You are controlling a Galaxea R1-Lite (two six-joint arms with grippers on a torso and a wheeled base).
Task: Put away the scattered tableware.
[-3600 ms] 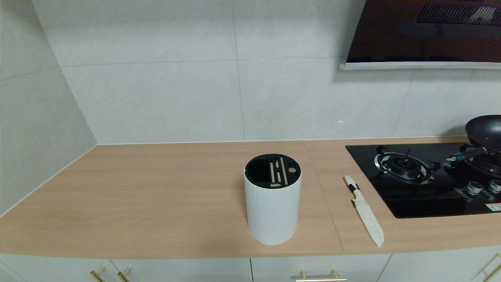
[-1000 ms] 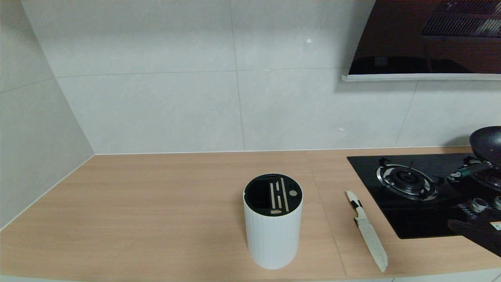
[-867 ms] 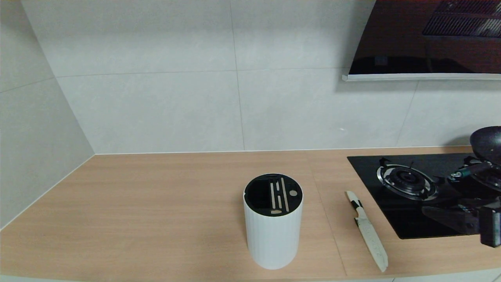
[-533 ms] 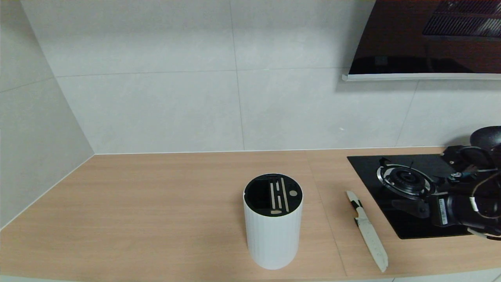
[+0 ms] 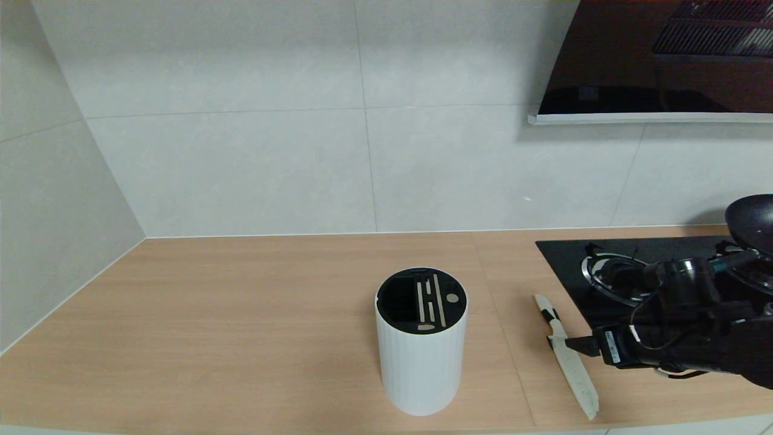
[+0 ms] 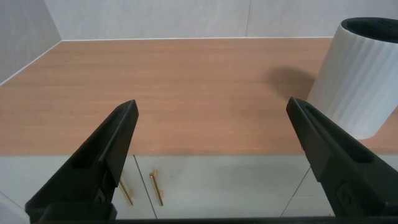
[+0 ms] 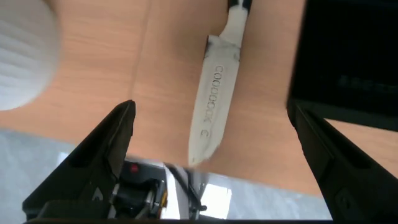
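A white knife (image 5: 570, 365) with a black band on its handle lies on the wooden counter (image 5: 241, 314), just left of the stove, with its tip toward the front edge. A white ribbed knife holder (image 5: 421, 356) with a black slotted top stands mid-counter. My right gripper (image 5: 584, 344) hovers over the knife blade, entering from the right. In the right wrist view the right gripper (image 7: 211, 113) is open, its fingers straddling the knife (image 7: 214, 106), with nothing held. My left gripper (image 6: 211, 109) is open at the counter's front edge, left of the holder (image 6: 364, 74).
A black gas stove (image 5: 564, 254) with a burner fills the counter's right end, and a dark wok (image 5: 752, 217) sits on it. A range hood (image 5: 658, 60) hangs above. Tiled walls close the back and left. Cabinet handles (image 6: 155, 186) show below the counter front.
My right arm has come in from the right edge and moved left until its open gripper is over the knife. The camera shifted before that. Knife and holder have stayed put.
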